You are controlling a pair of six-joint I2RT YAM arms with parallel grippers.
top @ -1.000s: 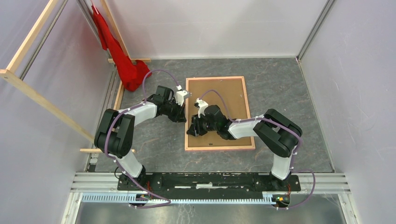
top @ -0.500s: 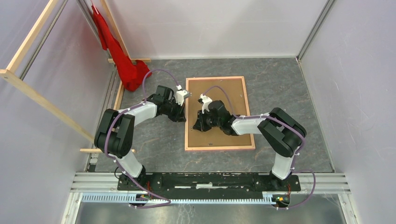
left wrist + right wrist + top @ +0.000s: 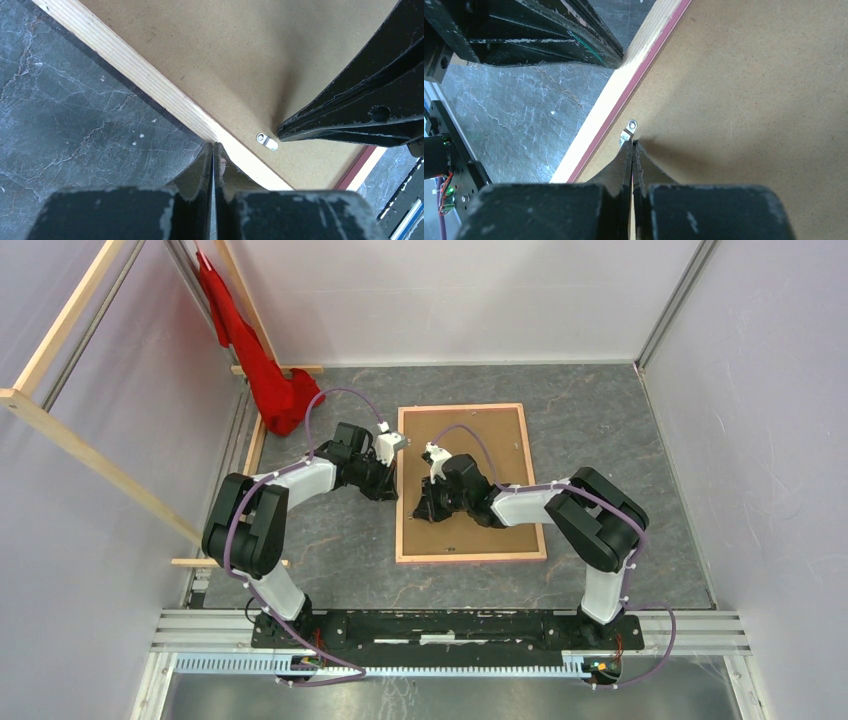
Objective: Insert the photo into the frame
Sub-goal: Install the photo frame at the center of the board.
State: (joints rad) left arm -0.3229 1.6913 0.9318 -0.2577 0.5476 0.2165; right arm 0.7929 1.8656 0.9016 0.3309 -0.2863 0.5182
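Right gripper (image 3: 418, 512) has shifted further from its base along the frame's left rail since a second ago, and has barely moved in the last half second; the left arm has not moved.

Left gripper (image 3: 213, 145), fingers pressed together on nothing, touches its tips to the pale wood rail of the frame (image 3: 150, 80), which lies face down beneath it on the grey table (image 3: 620, 430); just to its right a small metal clip (image 3: 266, 141) sits at the edge of the brown backing board (image 3: 500, 455); the right gripper, also closed and empty, rests its tips directly against that clip.

The photo shows in no view; it is probably under the board, already inside the frame. The shift likely means the right gripper has reached its clip and is ready to turn it, while the left steadies the rail.
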